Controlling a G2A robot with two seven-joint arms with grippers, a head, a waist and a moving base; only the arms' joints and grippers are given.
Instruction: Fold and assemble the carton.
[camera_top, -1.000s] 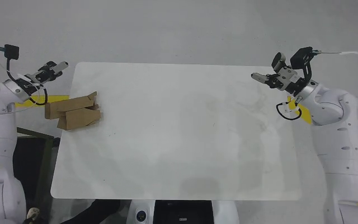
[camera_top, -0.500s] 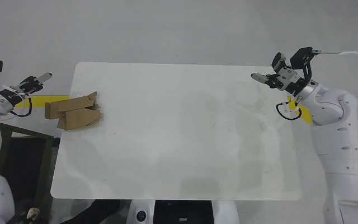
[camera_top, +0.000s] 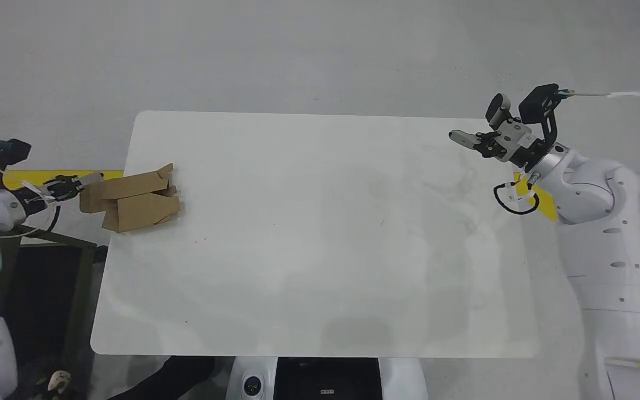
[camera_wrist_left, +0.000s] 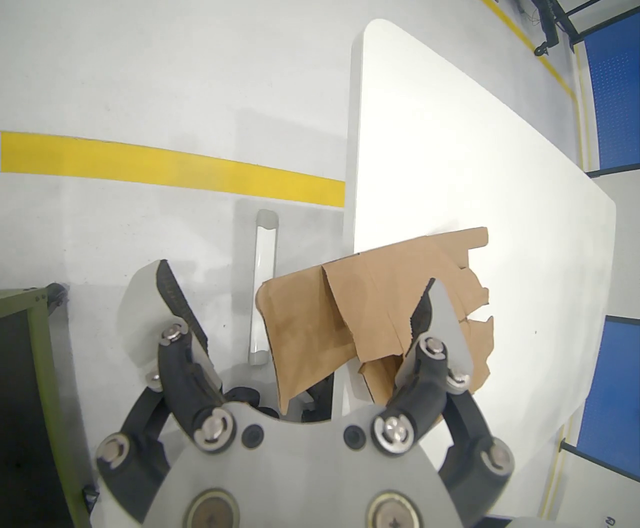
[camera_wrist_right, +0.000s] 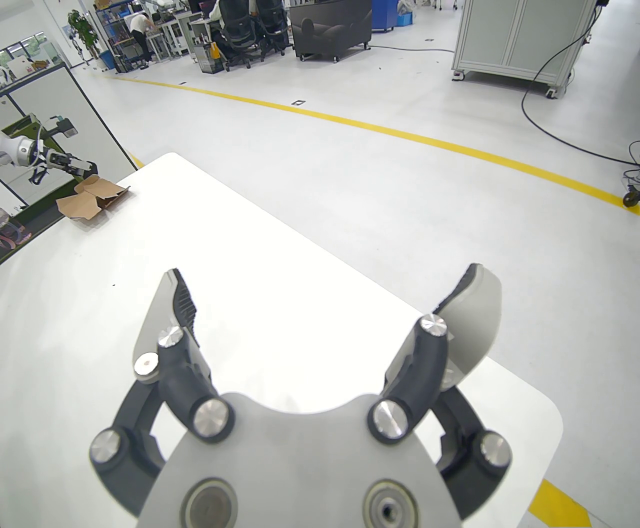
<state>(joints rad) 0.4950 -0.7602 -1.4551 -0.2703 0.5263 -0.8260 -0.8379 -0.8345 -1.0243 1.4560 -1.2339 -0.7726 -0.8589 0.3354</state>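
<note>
Cardboard first: the carton (camera_top: 132, 200) is brown corrugated board, half-folded and lying low, with its flaps splayed. From the left wrist view its (camera_wrist_left: 370, 310) panels are creased, and the flap edges toward the middle of the worktop are ragged and notched. It sits at the left edge of the worktop (camera_top: 320, 250), up toward the far left corner, and one end hangs out past that edge.

Over to the left gripper (camera_top: 75, 184), off the worktop and right at that overhanging end. Its jaws are spread wide (camera_wrist_left: 296, 275), ribbed black pads facing inward. The carton's free end lies below and beyond the two open fingers, not yet between them, and whether a pad touches the board I cannot tell. A green-framed stand (camera_wrist_left: 30, 350) is just beside this arm, and a yellow floor line (camera_wrist_left: 170, 170) runs up to the worktop's edge.

Across we go: the right gripper (camera_top: 470, 138) hangs over the far right corner, jaws wide apart (camera_wrist_right: 325, 272) with nothing between them. The worktop is smooth, white and round-cornered. A broad stretch of it lies between this gripper and the carton (camera_wrist_right: 92, 197), well apart at the opposite edge.
</note>
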